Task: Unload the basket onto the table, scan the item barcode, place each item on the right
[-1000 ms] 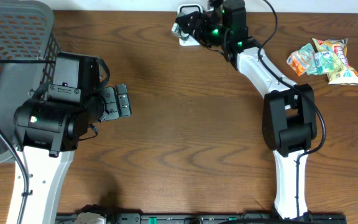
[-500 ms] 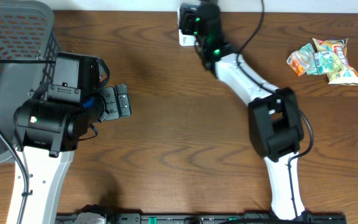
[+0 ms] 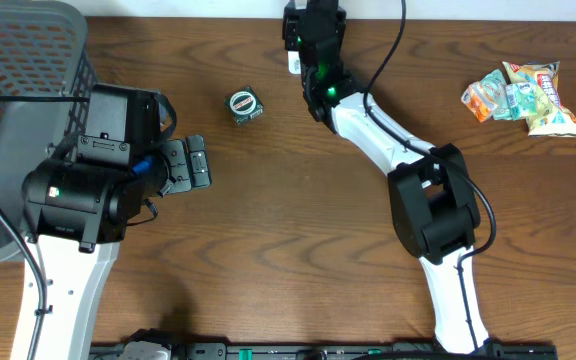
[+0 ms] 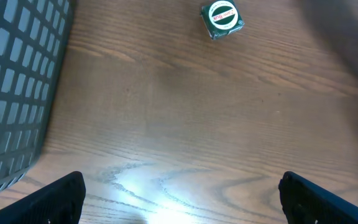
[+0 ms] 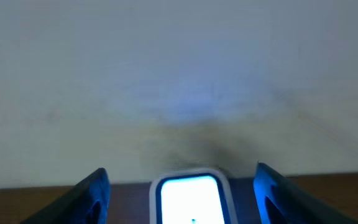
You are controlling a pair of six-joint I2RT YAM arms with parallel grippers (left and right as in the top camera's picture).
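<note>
From overhead, the table [image 3: 298,230] is dark brown wood with a long, wavy grain. A grey plastic mesh basket [image 3: 18,60] with a rounded corner fills its far left corner. The small box [image 3: 244,105], squarish with a round green-and-white label on top, lies alone on bare wood near the far edge. It is between the basket and the right arm [image 3: 368,125] and touches neither. The left gripper [image 3: 196,163] sits nearer than the box and a little to its left, just beside the basket, with open wood all around it. The white-shelled right arm stretches to the far edge. Crinkled, glossy snack packets [image 3: 523,95] lie heaped at the far right, well apart from everything else.

In the left wrist view, the left gripper [image 4: 179,202] has its dark jaws spread wide at the bottom corners, with only lit wood between them. The small box [image 4: 222,18] stands ahead, well clear. The basket's square grid [image 4: 11,93] closes off the left side.

In the right wrist view, the right gripper [image 5: 182,177] is spread, with its bluish jaws apart. A white device [image 5: 191,199] with rounded corners lies between them, with a gap on each side. A pale, blurred wall [image 5: 179,74] rises directly behind the table's edge.
</note>
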